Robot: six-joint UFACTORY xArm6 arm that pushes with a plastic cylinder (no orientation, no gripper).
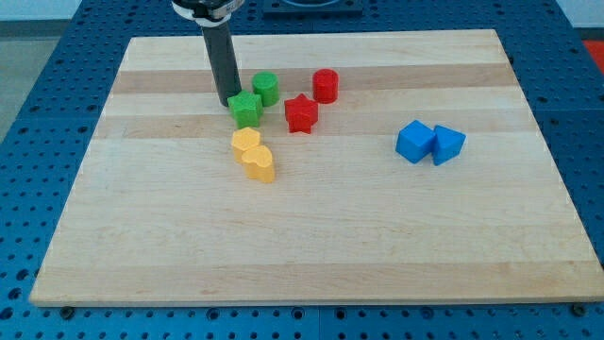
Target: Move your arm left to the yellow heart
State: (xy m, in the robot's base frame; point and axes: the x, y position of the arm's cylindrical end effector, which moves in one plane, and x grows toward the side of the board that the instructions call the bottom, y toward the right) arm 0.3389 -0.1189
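The rod comes down from the view's top, and my tip [229, 101] rests on the tabletop [311, 236], touching the green star [245, 109] at its 10 o'clock. This end effector is a plain rod with nothing to part or close. The yellow heart [259, 163] lies at the tip's 5 o'clock, just beside a yellow block [246, 141]. A green cylinder [265, 88], red star [301, 113] and red cylinder [326, 85] cluster at the tip's 3 o'clock; two blue blocks [429, 143] sit together well to the right.
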